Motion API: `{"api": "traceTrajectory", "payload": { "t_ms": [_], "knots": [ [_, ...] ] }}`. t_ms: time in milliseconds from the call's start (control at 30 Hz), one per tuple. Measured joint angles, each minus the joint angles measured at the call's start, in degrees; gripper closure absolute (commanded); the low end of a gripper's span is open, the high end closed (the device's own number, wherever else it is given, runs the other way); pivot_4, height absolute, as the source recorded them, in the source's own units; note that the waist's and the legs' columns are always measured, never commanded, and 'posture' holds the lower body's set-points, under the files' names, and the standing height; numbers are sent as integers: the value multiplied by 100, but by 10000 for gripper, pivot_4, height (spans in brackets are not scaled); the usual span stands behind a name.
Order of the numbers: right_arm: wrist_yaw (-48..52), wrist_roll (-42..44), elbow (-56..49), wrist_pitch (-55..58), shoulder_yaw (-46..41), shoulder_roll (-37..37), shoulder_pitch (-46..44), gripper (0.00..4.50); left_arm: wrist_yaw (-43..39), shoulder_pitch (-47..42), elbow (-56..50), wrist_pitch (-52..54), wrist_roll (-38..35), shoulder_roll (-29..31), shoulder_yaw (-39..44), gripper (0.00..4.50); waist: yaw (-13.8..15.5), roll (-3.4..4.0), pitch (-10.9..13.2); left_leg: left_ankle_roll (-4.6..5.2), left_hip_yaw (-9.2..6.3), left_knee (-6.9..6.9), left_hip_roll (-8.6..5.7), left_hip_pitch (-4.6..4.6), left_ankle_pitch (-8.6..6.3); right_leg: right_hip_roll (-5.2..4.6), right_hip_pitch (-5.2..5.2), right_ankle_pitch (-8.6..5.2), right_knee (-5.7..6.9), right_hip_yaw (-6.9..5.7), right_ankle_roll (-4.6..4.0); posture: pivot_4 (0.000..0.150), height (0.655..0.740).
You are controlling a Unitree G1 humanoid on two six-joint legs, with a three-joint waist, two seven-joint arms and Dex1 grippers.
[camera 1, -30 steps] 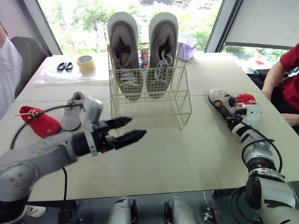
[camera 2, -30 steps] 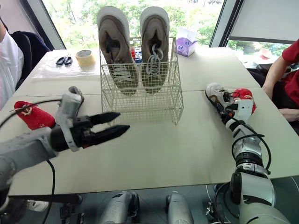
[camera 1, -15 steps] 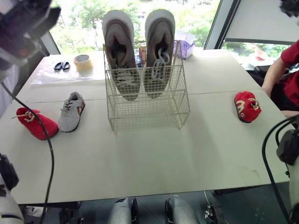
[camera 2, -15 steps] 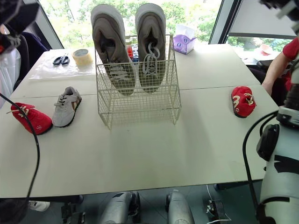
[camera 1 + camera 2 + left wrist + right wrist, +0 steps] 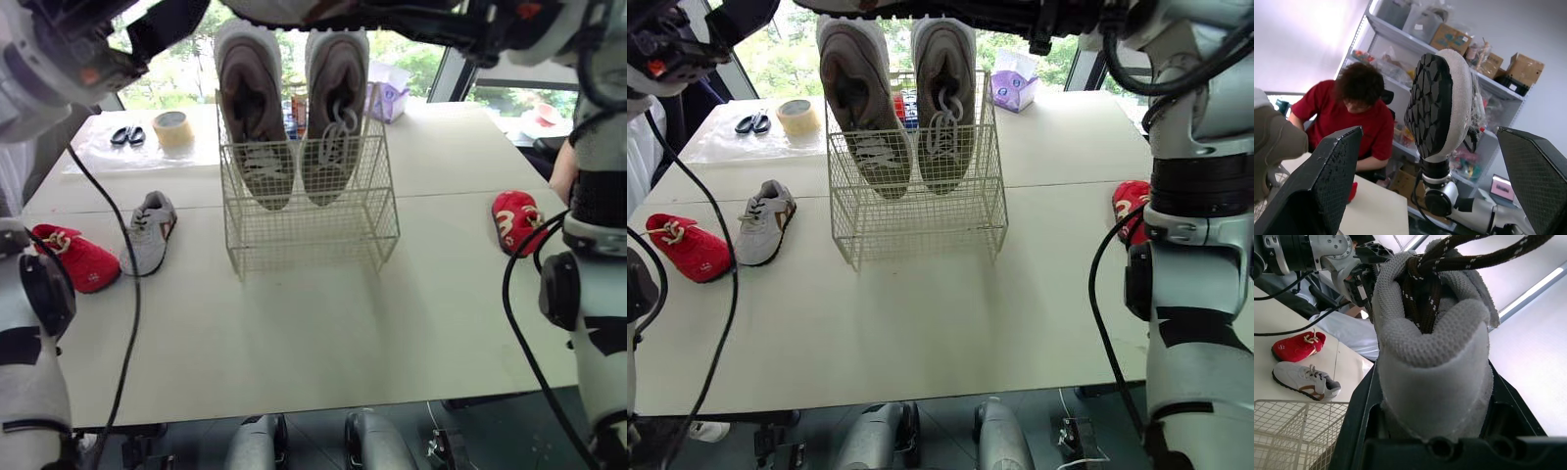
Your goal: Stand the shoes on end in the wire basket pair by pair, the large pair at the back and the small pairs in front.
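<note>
A second ago the right pincer (image 5: pixel 1432 377) was down on the counter (image 5: pixel 323 323) at 3 o'clock. Now it is holding the small grey shoe (image 5: pixel 1430 323) high at 12 o'clock over the wire basket (image 5: pixel 313 220), its fingers clamping both sides. The left pincer (image 5: pixel 1428 132) is gaping wide, empty, facing the shoe's sole.

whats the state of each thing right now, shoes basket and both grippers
white wire basket: upright on white table
large grey pair of shoes: on end at basket's back
small grey lace-up shoe: held aloft by right gripper
left gripper: fingers open
second small grey shoe: flat on table
left red shoe: flat on table
right red shoe: flat on table
</note>
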Motion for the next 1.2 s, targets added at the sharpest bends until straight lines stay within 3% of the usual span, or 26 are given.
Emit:
{"api": "traceTrajectory", "payload": {
  "t_ms": [300, 400, 500, 633, 800, 833, 967, 1100, 1200],
  "knots": [
    [123, -64, -136, -34, 152, 227, 256, 30059, -527, -442, 296, 146, 738, -477, -166, 0, 15, 0, 0, -4, 5, 3, 0, -1, 2, 0, -3, 0, 5, 3, 0, 1500, 7351],
    [130, -84, -137, -41, 171, 279, 295, 30143, -702, -503, 350, 148, 990, -587, -300, 8111, 11, 0, 0, -3, 8, 3, 0, 0, 2, 0, -5, 0, 5, 5, 0, 1500, 7351],
    [128, -153, -136, -38, 189, 293, 311, 30143, -865, -528, 418, 164, 1125, -658, -307, 24275, 1, -1, 0, -3, 11, 3, 0, -2, 2, 0, -9, 0, 7, 7, 0, 1500, 7351],
    [106, -165, -157, -14, 185, 292, 333, 30143, -767, -543, 427, 262, 1234, -730, -199, 41536, 1, -1, 1, -3, 14, 2, 2, -2, 2, 0, -10, 0, 8, 10, 0, 1500, 7351],
    [-27, -162, -290, 212, 87, 257, 356, 30143, -89, -395, 175, 401, 1142, -1057, 426, 42152, 13, -1, 1, -4, 13, 3, 3, -1, 3, -4, -9, 0, 9, 11, 0, 1500, 7351],
    [-88, -143, -351, 305, 45, 257, 397, 21044, 110, -287, 67, 428, 1051, -1159, 610, 42153, 13, -1, 0, -6, 13, 3, 3, 0, 4, -5, -8, 0, 10, 11, 0, 1500, 7351],
    [-519, 320, -525, 1032, -379, 245, 666, 1474, 1261, 429, -581, 475, 280, -1827, 1658, 42153, 18, -7, 2, -28, -10, 6, 15, 1, 19, -13, -7, 1, 18, 13, 1, 1500, 7351],
    [-1335, 836, -592, 1735, -1249, 176, 1116, 573, 2873, 1087, -1596, 55, -952, -2575, 2611, 42153, 44, -13, 4, -29, -22, 5, 6, 1, 19, -27, 4, 2, 10, 7, 2, 1500, 7351],
    [-2314, 1742, -889, 2560, -2076, 397, 1585, 573, 4322, 1752, -2853, -831, -2172, -3522, 2807, 42153, 55, -22, 3, -26, -36, 8, -2, 17, 17, -48, 32, 2, 2, 3, 2, 1500, 7351]
  ]
}}
